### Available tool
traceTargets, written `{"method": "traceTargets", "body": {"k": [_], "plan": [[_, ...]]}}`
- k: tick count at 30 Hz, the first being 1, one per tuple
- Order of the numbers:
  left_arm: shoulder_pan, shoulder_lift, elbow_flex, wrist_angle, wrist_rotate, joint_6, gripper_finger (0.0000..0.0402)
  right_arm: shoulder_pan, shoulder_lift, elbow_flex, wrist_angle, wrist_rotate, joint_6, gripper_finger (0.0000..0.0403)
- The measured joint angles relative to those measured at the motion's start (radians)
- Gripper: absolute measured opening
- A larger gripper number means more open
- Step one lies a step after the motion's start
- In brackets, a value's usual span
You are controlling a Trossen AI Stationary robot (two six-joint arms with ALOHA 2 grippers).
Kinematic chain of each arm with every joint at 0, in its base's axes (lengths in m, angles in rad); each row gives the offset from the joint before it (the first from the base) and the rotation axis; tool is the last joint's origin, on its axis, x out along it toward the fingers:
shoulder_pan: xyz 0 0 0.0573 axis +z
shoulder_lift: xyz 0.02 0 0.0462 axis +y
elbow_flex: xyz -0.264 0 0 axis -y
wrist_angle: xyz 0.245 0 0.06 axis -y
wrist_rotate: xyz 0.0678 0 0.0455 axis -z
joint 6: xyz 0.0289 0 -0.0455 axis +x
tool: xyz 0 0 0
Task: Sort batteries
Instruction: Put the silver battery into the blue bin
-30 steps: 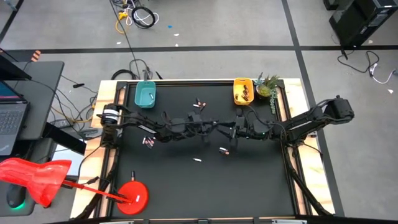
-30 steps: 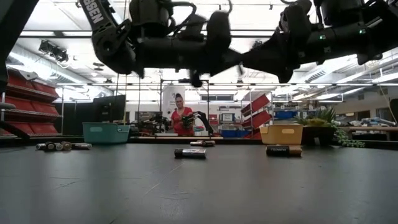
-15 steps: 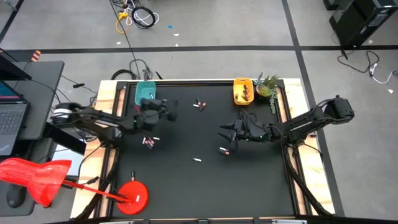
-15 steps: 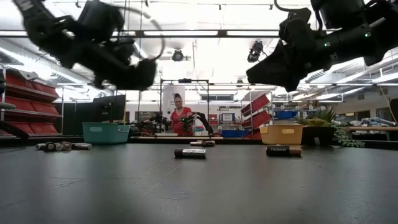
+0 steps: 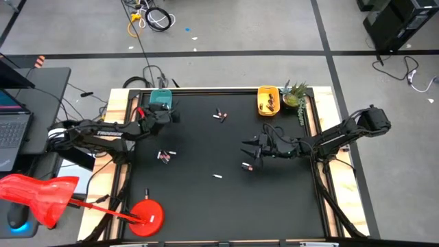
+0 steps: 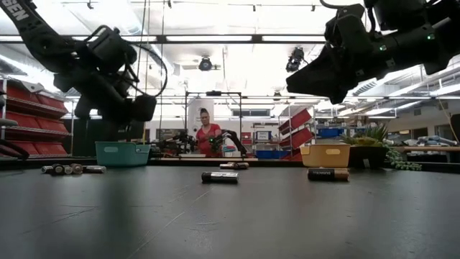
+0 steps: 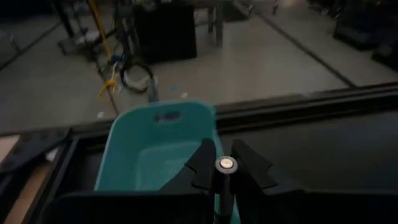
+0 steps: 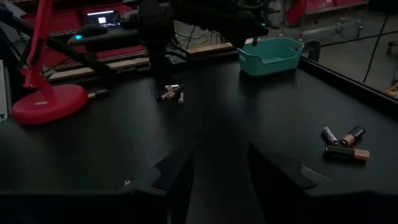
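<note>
The left gripper (image 7: 225, 180) is pinched tight on one battery (image 7: 225, 164), end-on just above the teal tray (image 7: 143, 149), likely poised to drop it in. The right gripper (image 8: 219, 168) hangs spread and empty, well away from that tray, over loose batteries (image 5: 247, 166) awaiting sorting.

You are looking at batteries scattered over the black table: a small cluster (image 5: 219, 114) lying near the far edge at the middle, another cluster (image 5: 164, 156) lying flat on the left side, a single pale one (image 5: 217, 176) lying alone near the centre, and one with reddish ends (image 5: 247, 165) lying right of centre. Several more (image 5: 271, 103) are sitting inside the yellow tray (image 5: 260, 98). One battery (image 7: 225, 164) is standing end-on between the left gripper's (image 7: 225, 177) fingers, over the teal tray (image 7: 134, 134).
</note>
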Motion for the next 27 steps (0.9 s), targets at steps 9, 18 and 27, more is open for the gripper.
{"method": "traceTargets", "body": {"k": [9,18,27], "plan": [[0.087,0.0,0.0,-0.11,0.101,-0.059,0.0041,0.02,0.0,0.0,-0.002,0.0,-0.002,0.016],[0.096,0.0,0.0,-0.11,0.162,-0.055,0.0051,0.02,0.001,0.0,-0.014,0.007,-0.002,0.016],[0.095,0.0,0.0,-0.111,0.192,0.063,0.0139,0.023,0.001,0.0,-0.05,0.03,0.045,0.0158]]}}
